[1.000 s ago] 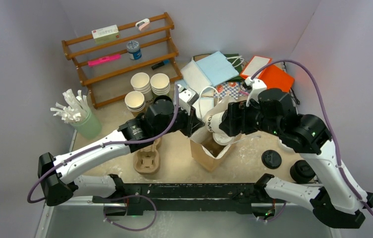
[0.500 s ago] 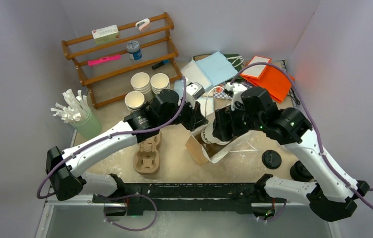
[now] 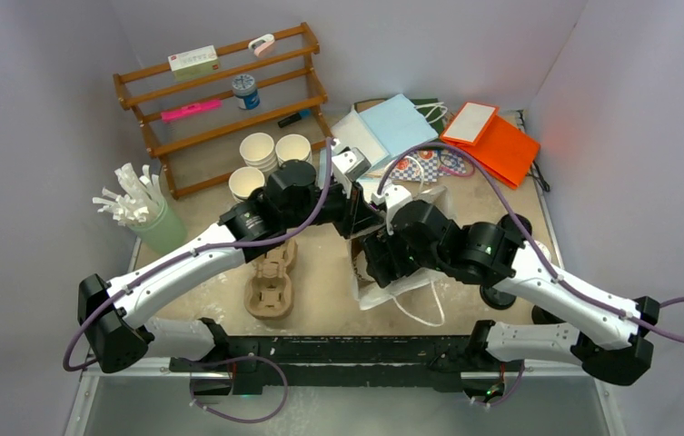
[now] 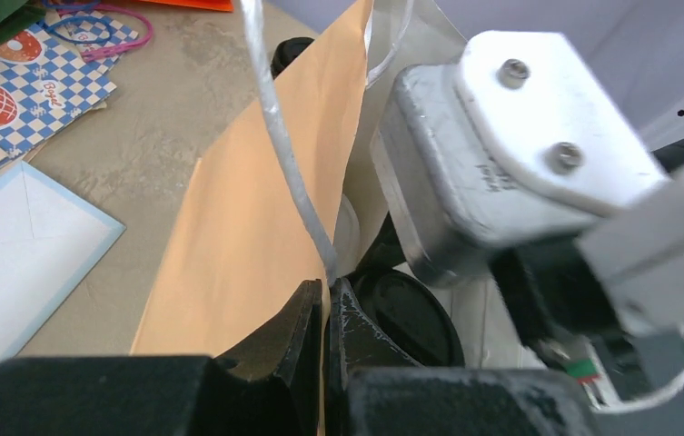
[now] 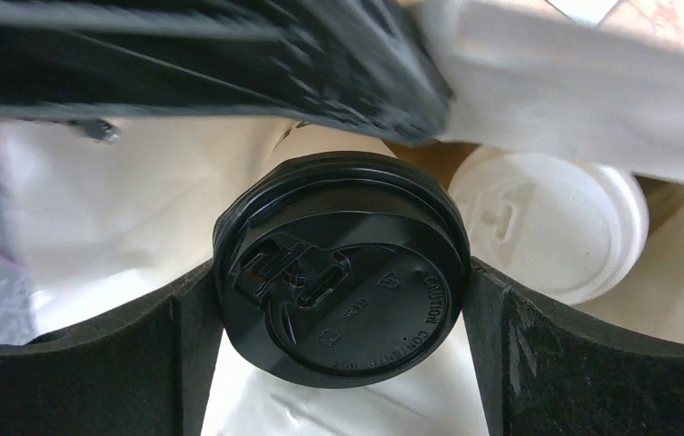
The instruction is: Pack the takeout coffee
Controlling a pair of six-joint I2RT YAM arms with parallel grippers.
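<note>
The bag's [image 4: 247, 227] mouth was crowded. The left gripper [image 4: 324, 300] pinched its wall, and the right gripper [image 5: 338, 304] filled the opening with a black-lidded cup [image 5: 338, 263], a white-lidded cup [image 5: 547, 222] just beside it. Both arms met over the bag from left and right. A strip of bare table [image 3: 324, 268] lay between the bag and the tray [image 3: 270, 286] to its left.

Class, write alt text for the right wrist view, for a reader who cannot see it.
The right end effector grips a black-lidded cup between its two fingers, seen from above. A white-lidded cup sits close beside it, and pale paper, apparently the inside of the paper bag, surrounds both.
</note>
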